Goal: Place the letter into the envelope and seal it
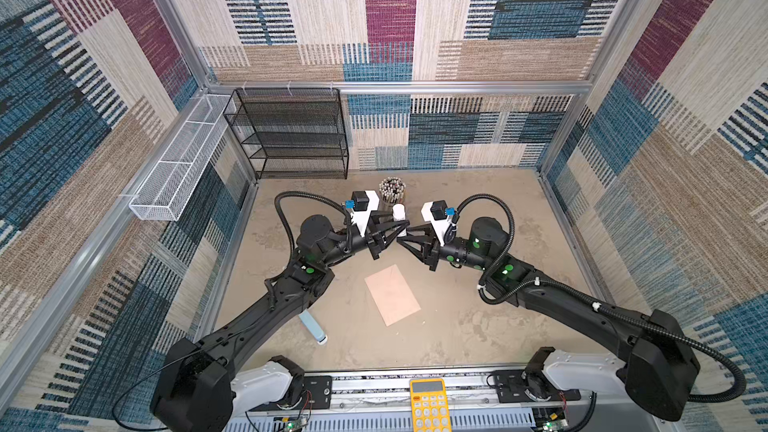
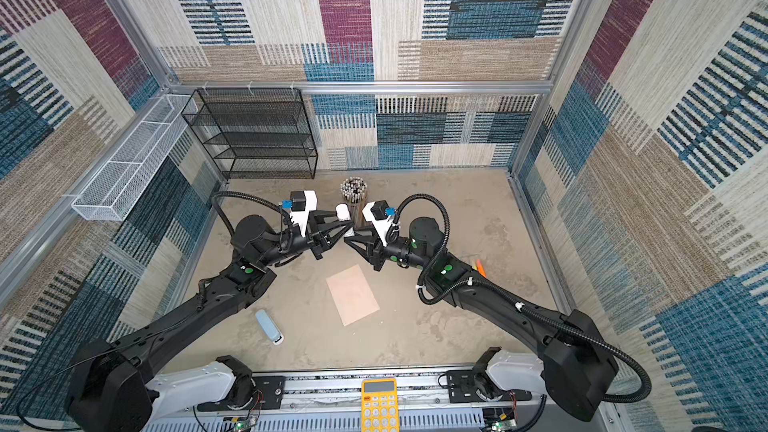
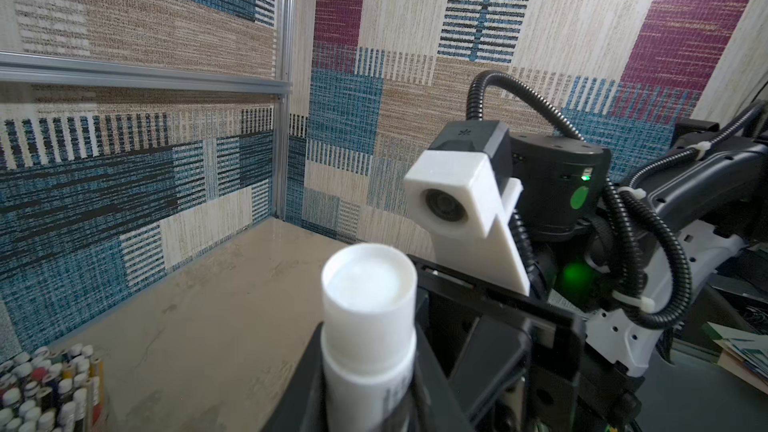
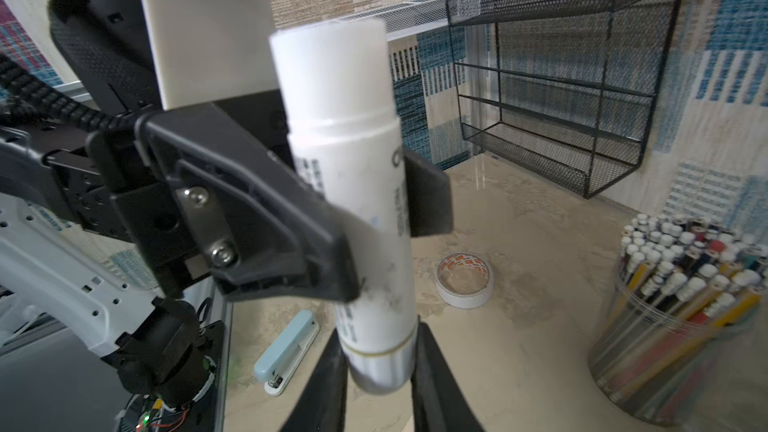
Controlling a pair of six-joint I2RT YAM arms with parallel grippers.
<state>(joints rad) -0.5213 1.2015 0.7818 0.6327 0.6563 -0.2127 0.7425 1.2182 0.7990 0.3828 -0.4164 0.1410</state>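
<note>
Two grippers share one white glue stick, high up over the back of the table. The left gripper is clamped on the middle of the stick. The right gripper is clamped on the bottom end, by the yellow ring. The stick stands almost straight up, with its open glue end on top.

I think two grips are used because one must keep the stick from turning while the other twists or pulls. The cap looks off, but the glue is not ready yet.

The envelope lies flat on the table, in the middle, nearer the front than the grippers and below them. Nothing touches it. It lies free so that glue can be put on it. I see no flap sticking out, so I cannot tell if it is folded shut.

The letter is not seen in any view. It may be inside the envelope, but I cannot tell.

A blue stapler, a tape roll and a pen cup sit well away from the envelope.

The glue must be twisted up next, I think, without dropping the stick.
</note>
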